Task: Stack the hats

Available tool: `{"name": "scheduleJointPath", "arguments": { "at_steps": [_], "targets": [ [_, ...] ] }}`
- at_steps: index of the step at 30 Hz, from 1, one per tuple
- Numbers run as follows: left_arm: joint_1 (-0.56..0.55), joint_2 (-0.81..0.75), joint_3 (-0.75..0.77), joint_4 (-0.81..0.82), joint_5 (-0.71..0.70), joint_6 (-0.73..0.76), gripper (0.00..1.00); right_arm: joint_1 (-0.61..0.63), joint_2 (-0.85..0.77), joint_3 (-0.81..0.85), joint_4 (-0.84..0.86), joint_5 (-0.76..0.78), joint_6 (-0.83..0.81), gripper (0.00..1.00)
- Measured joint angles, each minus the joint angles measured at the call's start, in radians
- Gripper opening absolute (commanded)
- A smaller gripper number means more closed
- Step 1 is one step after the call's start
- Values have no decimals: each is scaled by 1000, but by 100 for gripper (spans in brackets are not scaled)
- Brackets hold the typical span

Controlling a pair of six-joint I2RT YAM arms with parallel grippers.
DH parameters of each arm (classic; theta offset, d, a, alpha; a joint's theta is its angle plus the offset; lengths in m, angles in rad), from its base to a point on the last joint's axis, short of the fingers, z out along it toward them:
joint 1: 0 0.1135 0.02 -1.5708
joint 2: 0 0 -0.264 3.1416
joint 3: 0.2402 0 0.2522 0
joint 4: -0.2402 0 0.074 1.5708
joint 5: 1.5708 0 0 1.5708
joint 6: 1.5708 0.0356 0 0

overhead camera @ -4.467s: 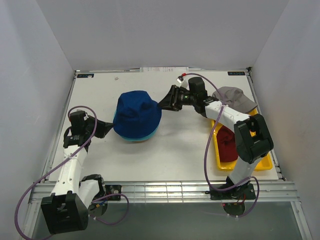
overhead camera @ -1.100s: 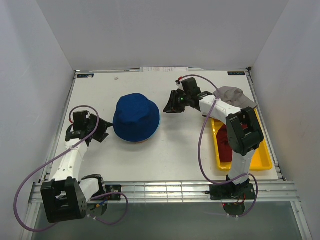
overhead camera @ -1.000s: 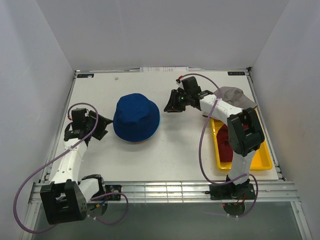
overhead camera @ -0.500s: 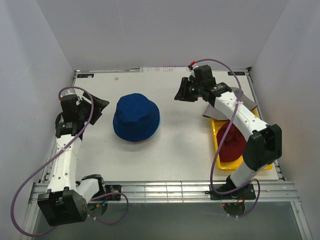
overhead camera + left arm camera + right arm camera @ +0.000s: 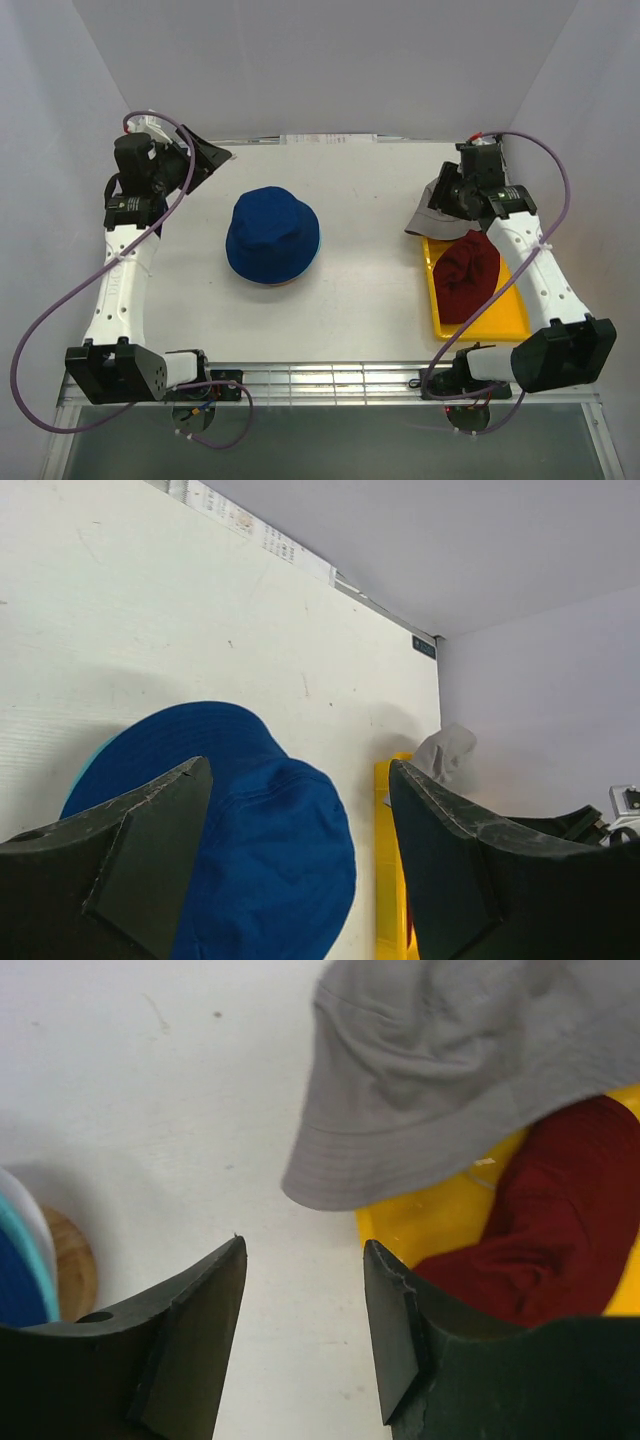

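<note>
**A:** Overhead cam first. We count three hats in plain sight. One navy hat [image 5: 272,235] sits mid-table. One grey hat [image 5: 432,207] is flopped over the far end of the single yellow tray [image 5: 503,318], and one dark red hat [image 5: 468,275] lies in that tray. There are two claws. The left claw [image 5: 207,158] is up by the far left corner, well apart from the navy hat. The right claw [image 5: 447,196] is close by the grey hat.

**B:** On the left wrist cam we see the left claw spread wide with nothing between its fingers. The navy hat is below it, and a teal hat [image 5: 92,768] peeks out under the navy brim.

**A:** On the right wrist cam the right claw is partly open, empty and touching nothing. The grey hat is just ahead of it, its brim drooping over the tray edge with the dark red hat beneath. At the left edge we spot a sliver of a white hat [image 5: 10,1188] next to the teal and navy, over one wooden stand [image 5: 76,1276].

**B:** So we make it five hats in all.
</note>
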Motion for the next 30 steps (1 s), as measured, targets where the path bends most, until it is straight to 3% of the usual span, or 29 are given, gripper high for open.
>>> {"name": "scheduleJointPath", "arguments": {
  "at_steps": [8,15,21,25,29,30],
  "targets": [
    [-69,118,62,-2,49,18,82,-108,-131,-180,-92,117,0,63],
    [-87,134,64,-8,76,22,82,-159,-130,-291,-98,124,-4,64],
    [-87,133,64,-7,81,29,82,-175,-95,-325,-68,123,-15,75],
    [-90,133,64,-7,82,30,82,-184,-79,-361,-31,119,-23,75],
    [-92,131,64,-7,82,30,82,-189,-64,-395,6,103,-28,64],
    [-92,130,64,-7,83,30,82,-189,-60,-401,15,97,-30,51]
  ]
}}
